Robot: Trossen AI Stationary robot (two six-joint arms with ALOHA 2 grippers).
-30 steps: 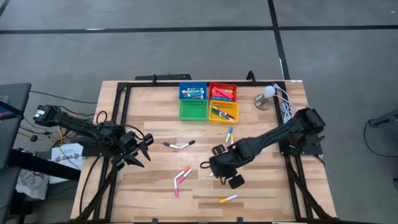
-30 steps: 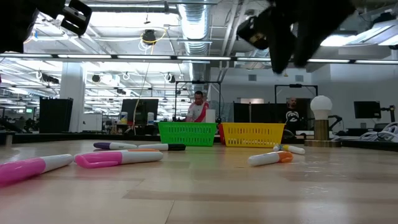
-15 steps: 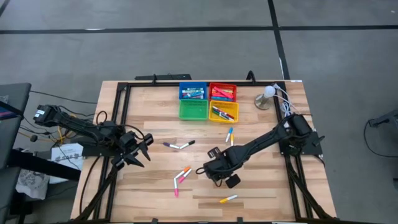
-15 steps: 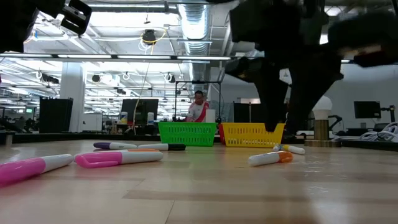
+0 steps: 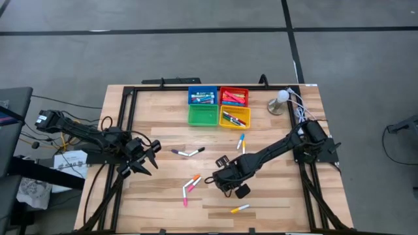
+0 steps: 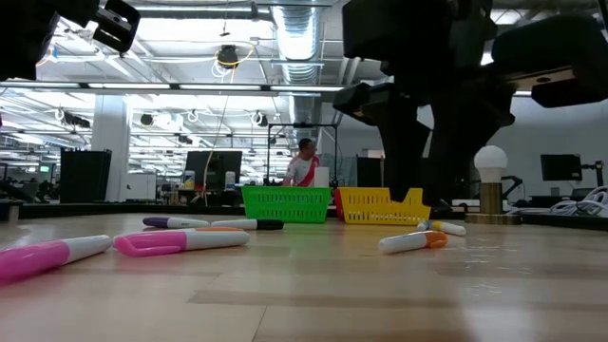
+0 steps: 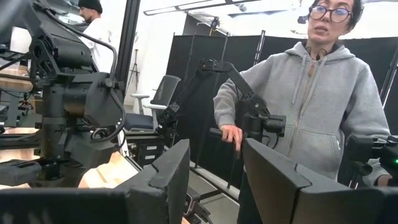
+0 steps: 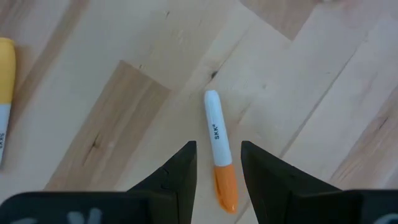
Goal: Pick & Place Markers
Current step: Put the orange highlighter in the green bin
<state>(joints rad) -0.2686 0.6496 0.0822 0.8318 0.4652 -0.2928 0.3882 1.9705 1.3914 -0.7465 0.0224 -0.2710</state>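
Several markers lie loose on the wooden table [image 5: 274, 196]: a white one with an orange cap [image 5: 194, 180], two pink ones [image 5: 186, 194], a dark pair [image 5: 187, 153], a blue-and-yellow pair [image 5: 241, 141] and a yellow one [image 5: 240, 208]. My right gripper [image 5: 213, 177] hangs open just above the orange-capped marker [image 8: 219, 155], its fingers [image 8: 186, 162] on either side of the cap end and touching nothing. My left gripper [image 5: 149, 156] waits open near the table's left side, its fingers [image 7: 168, 174] pointing into the room.
Four small trays sit at the far edge: blue [image 5: 202, 96], red [image 5: 234, 96], green [image 5: 203, 115] and yellow [image 5: 234, 118], several holding markers. A lamp [image 5: 279, 101] and cables stand at the far right. A person in a grey hoodie [image 7: 311, 106] stands beyond the table.
My right gripper has moved toward the table's left and near edges and come down low over the orange-capped marker, staying open. No marker has shifted.
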